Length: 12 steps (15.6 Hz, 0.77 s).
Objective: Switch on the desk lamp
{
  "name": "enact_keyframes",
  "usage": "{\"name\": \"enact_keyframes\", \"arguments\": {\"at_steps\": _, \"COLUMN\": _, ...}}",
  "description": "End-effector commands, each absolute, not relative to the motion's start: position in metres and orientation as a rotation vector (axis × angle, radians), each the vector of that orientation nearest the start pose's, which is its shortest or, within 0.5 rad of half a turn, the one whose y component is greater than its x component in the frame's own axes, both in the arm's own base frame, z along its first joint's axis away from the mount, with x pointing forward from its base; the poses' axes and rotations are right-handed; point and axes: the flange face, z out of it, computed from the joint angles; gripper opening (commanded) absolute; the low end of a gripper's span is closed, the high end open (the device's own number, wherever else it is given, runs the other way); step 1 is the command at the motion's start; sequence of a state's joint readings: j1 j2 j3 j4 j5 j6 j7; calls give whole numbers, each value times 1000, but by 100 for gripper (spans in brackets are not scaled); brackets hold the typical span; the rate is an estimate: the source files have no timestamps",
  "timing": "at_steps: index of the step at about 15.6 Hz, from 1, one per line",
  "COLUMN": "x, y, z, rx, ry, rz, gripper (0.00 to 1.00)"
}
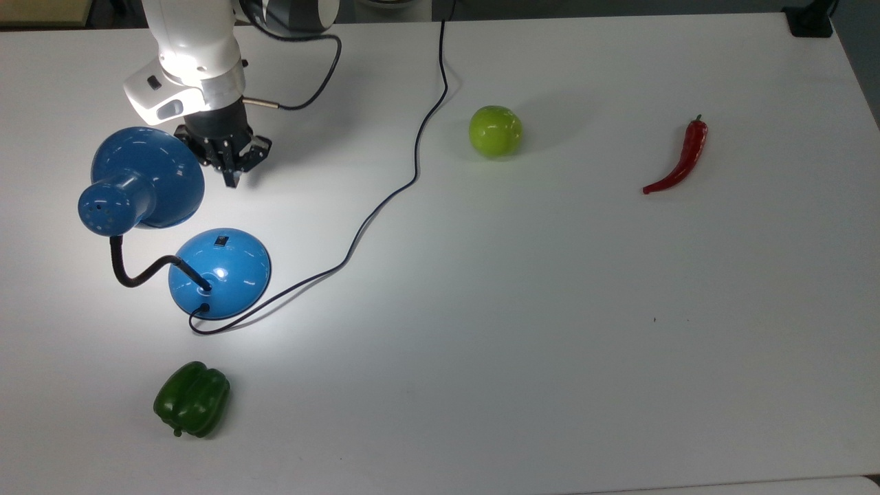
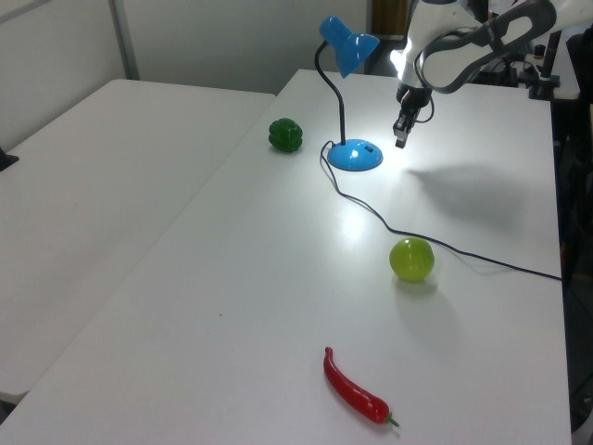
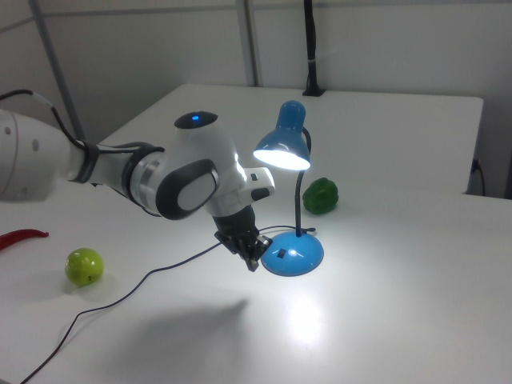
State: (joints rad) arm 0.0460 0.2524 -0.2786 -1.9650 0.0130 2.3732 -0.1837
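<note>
table (image 1: 550, 309): white, wide, with a bright pool of light on it around the lamp's base.
arm (image 3: 176, 180): white and grey, reaching in from the right view's left; in the top view it comes down from the far left edge.
lamp (image 1: 141, 180): glossy blue, at the top view's left side of the table. flared cone shade, lit from inside in the right view (image 3: 284, 148), pointing down. black bendy neck rises from a round domed base (image 1: 220, 273), which carries a small black switch (image 1: 221, 240) on its far slope.
cord (image 1: 385, 199): thin, black, leaves the base's near edge, loops and runs off past the table's far edge.
gripper (image 1: 230, 180): black, hanging above the table, apart from the lamp, just right of the shade and beyond the base in the top view. fingers drawn together to a point, nothing between them.
pepper (image 1: 192, 399): dark green bell pepper, near side of the base in the top view.
apple (image 1: 495, 130): yellow-green, round, right of the cord in the top view.
chili (image 1: 679, 159): red, curved, green stem, far right in the top view, well apart from the lamp.
</note>
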Motion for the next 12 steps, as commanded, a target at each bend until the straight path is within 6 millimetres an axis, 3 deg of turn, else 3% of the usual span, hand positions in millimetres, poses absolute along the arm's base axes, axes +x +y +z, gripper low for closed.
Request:
{"name": "enact_keyframes", "arguments": {"at_steps": 1, "x": 578, "y": -122, "z": 402, "rx": -3212, "ry": -20, "rz": -85, "gripper": 0}}
{"name": "enact_keyframes", "arguments": {"at_steps": 5, "x": 561, "y": -94, "z": 445, "rx": -3174, "ry": -77, "rz": 7, "gripper": 1}}
{"name": "enact_keyframes", "arguments": {"at_steps": 6, "x": 554, "y": -88, "z": 457, "rx": -3160, "ry": -85, "rz": 44, "gripper": 5}}
{"name": "enact_keyframes", "arguments": {"at_steps": 8, "x": 549, "y": -72, "z": 489, "rx": -3137, "ry": -102, "rz": 87, "gripper": 30}}
{"name": "enact_keyframes", "arguments": {"at_steps": 10, "x": 549, "y": -52, "z": 524, "rx": -3129, "ry": -110, "rz": 136, "gripper": 64}}
{"name": "enact_keyframes", "arguments": {"at_steps": 11, "x": 548, "y": -46, "z": 540, "rx": -3121, "ry": -105, "rz": 145, "gripper": 71}}
{"name": "enact_keyframes", "arguments": {"at_steps": 12, "x": 547, "y": -42, "z": 554, "rx": -3102, "ry": -87, "rz": 150, "gripper": 87}}
